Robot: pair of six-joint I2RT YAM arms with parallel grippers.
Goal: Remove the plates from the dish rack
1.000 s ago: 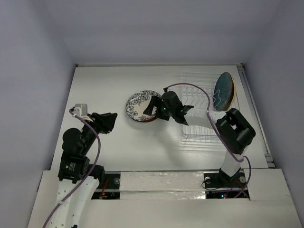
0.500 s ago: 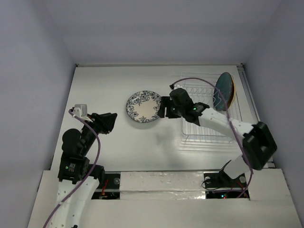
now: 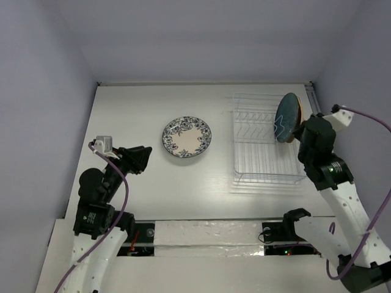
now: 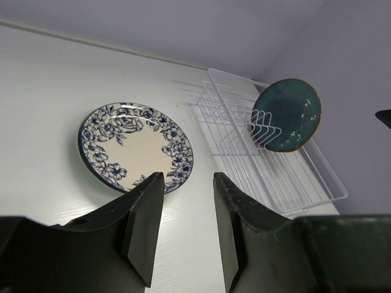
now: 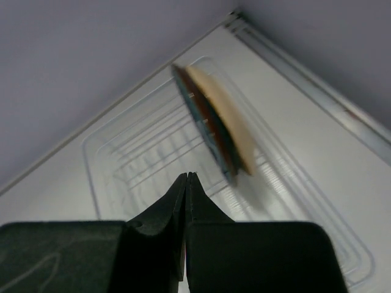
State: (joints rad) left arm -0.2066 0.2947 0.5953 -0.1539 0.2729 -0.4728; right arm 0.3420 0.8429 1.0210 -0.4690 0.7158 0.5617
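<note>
**Two plates in the rack, one flat on the tabletop**

The white plate with the blue floral pattern (image 3: 186,137) lies flat on the white tabletop (image 3: 134,110), left of the dish rack (image 3: 269,178) and apart from it. In the left wrist view a dark edge shows under its left rim; what that edge belongs to is unclear.

At the rack's far right end a dark teal-blue plate (image 3: 285,117) stands on edge in the dividers, leaning. A tan-yellow plate (image 3: 299,122) stands right behind it, nearly face to face. The other slots hold only bare wire.

The left pincer (image 4: 186,177) hangs over the near left part of the tabletop, aimed toward the floral plate. Its fingers are parted to a moderate gap with nothing between them.

The right pincer (image 5: 186,176) sits just beside the rack's right end, close to the two standing plates and touching neither. Its fingers are pressed together, gripping nothing.
</note>
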